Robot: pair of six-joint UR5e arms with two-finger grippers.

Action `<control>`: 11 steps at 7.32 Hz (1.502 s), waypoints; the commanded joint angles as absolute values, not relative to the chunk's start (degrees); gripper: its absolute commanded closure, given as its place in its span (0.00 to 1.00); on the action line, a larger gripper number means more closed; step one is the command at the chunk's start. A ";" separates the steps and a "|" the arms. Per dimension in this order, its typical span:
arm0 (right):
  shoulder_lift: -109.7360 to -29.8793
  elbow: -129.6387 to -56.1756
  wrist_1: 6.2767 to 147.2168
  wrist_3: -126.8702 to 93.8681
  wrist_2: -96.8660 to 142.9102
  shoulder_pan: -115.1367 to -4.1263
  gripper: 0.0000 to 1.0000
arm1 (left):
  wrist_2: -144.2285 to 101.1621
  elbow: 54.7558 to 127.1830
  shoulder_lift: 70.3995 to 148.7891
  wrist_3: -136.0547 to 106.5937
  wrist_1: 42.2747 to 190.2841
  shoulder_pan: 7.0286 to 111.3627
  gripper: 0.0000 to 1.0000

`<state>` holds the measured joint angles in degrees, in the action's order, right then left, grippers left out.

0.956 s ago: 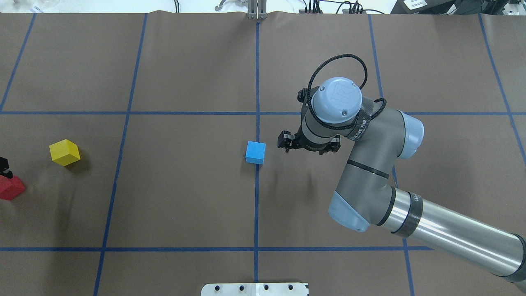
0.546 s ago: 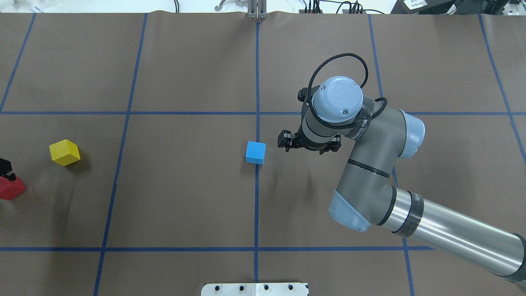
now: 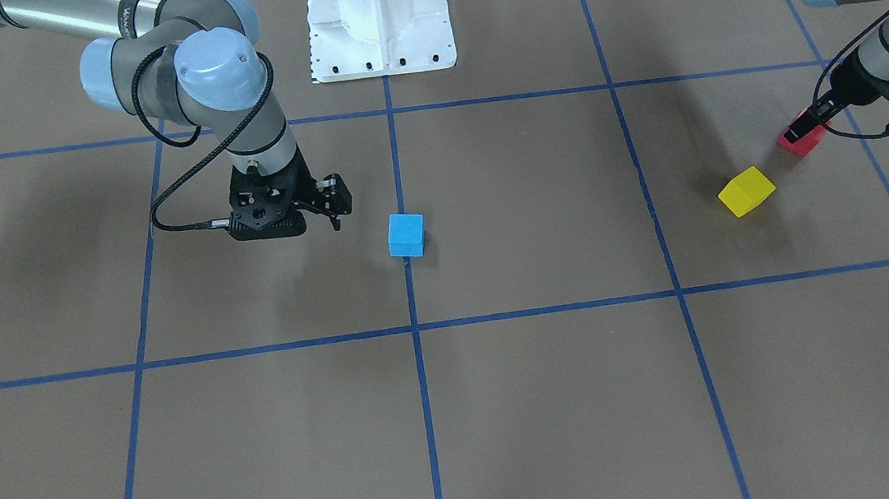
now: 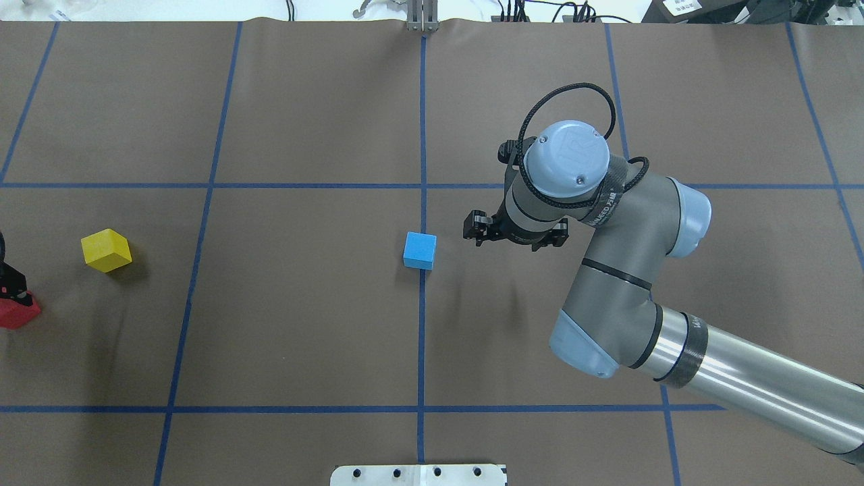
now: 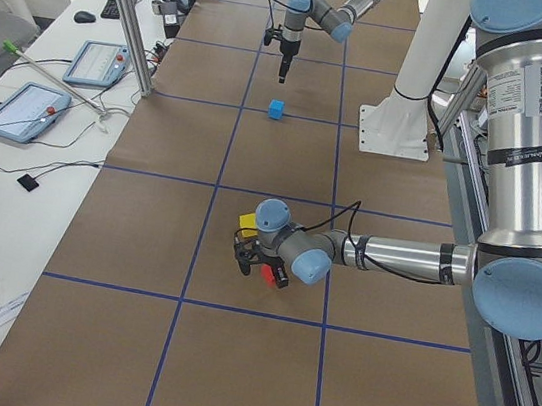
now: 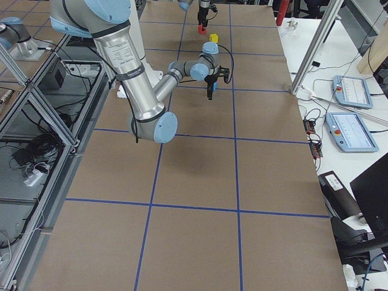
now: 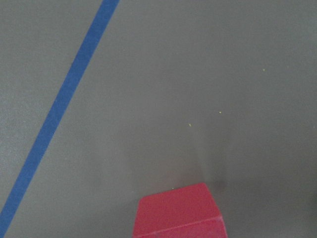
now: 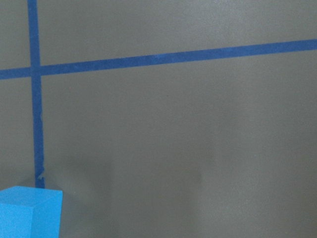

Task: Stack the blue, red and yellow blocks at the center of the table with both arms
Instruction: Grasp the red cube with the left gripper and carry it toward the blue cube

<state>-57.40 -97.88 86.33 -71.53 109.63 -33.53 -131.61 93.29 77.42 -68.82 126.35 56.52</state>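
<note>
Two robot arms over a brown taped worktop [image 4: 304, 337] carrying three small blocks.
The right arm [image 4: 709, 378] hangs just right of centre, its right fingers [image 4: 516, 236] spread wide and empty beside the blue block [image 4: 420, 250], which sits on the centre line. Far left, the left fingers [image 3: 858, 111] look spread, one tip at the red block [image 3: 803, 140]; the yellow block [image 4: 106, 250] lies near it, turned cornerwise. The cubes look light, rigid and matte, so they are probably best pinched square on two opposite flat sides, midway up.
</note>
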 commanded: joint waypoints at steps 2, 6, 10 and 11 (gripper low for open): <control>-61.33 -101.50 86.31 -71.02 111.79 -36.99 0.00 | -140.52 106.11 78.57 -68.91 120.53 57.12 1.00; -69.33 -103.89 85.61 -60.93 115.72 -45.41 0.00 | -138.53 110.58 107.39 -68.56 103.16 53.03 1.00; -76.71 -103.53 85.17 -49.85 121.11 -55.70 0.00 | -117.19 90.21 137.35 -60.94 91.14 38.00 1.00; -77.16 -103.54 85.17 -49.83 121.46 -56.51 0.00 | -114.11 86.61 139.98 -58.30 91.14 35.45 1.00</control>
